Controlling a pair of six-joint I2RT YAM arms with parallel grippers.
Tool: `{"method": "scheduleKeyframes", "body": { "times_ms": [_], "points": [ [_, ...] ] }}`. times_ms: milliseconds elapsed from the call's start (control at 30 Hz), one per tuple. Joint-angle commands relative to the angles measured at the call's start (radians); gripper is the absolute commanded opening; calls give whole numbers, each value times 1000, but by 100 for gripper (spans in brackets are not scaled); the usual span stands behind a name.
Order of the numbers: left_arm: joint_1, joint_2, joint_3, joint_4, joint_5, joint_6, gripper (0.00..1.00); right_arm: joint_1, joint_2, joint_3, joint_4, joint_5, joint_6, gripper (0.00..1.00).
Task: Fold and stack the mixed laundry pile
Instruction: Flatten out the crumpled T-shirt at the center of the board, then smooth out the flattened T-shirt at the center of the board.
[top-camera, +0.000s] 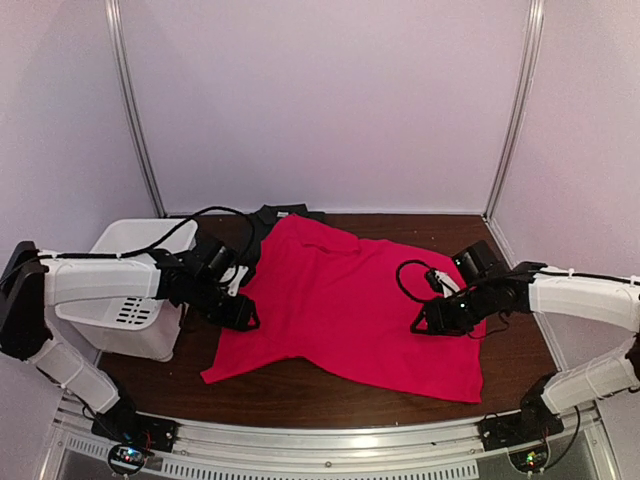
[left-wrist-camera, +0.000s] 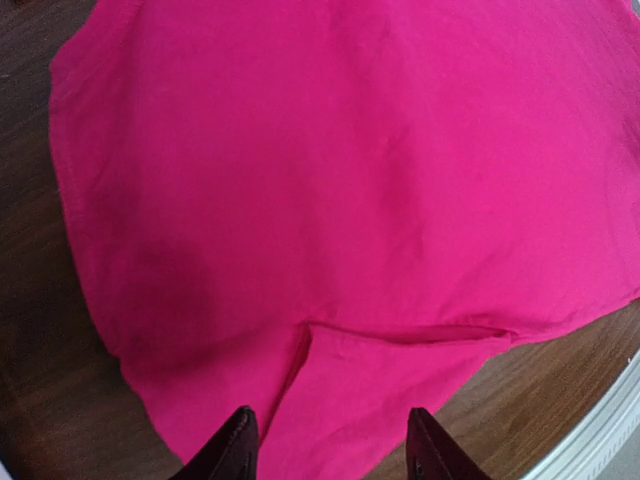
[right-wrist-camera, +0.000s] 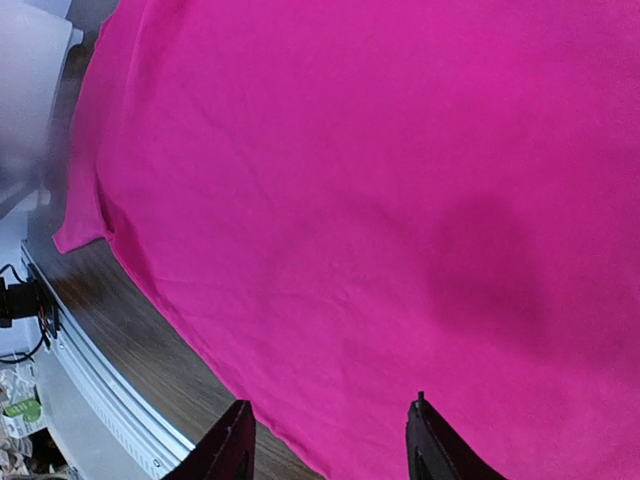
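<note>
The red T-shirt (top-camera: 350, 300) lies spread flat, seemingly ready for folding; left gripper (top-camera: 244, 320) and right gripper (top-camera: 421, 325) hover at its sides, jaws parted, holding nothing

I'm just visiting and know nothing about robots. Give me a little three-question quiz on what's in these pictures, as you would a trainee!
1. True or false: the red T-shirt lies spread on the table.
2. What stands to the left of the left pincer? A) white bin B) blue bucket C) cardboard box
3. Fill in: the right pincer is ___, gripping nothing.
Key: 1 true; 2 A; 3 open.
</note>
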Motion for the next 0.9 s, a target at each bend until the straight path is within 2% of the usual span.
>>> {"method": "scheduleKeyframes", "body": {
  "times_ms": [0,167,267,633,767,867],
  "points": [
    [-8,104,24,187,14,46,51,33,73,18,135,-5,-69,52],
    [-8,226,78,198,12,73,51,35,122,5,164,-17,-71,51],
    [-13,259,75,203,41,84,46,35,119,-6,162,-11,-73,52],
    [-49,191,6,163,60,93,31,35,130,-10,146,8,-85,52],
    [-51,163,-11,138,-5,85,44,35,135,-5,146,4,-86,52],
    [-51,163,-3,120,-38,93,46,35,134,-5,146,-1,-86,52]
  ]
}}
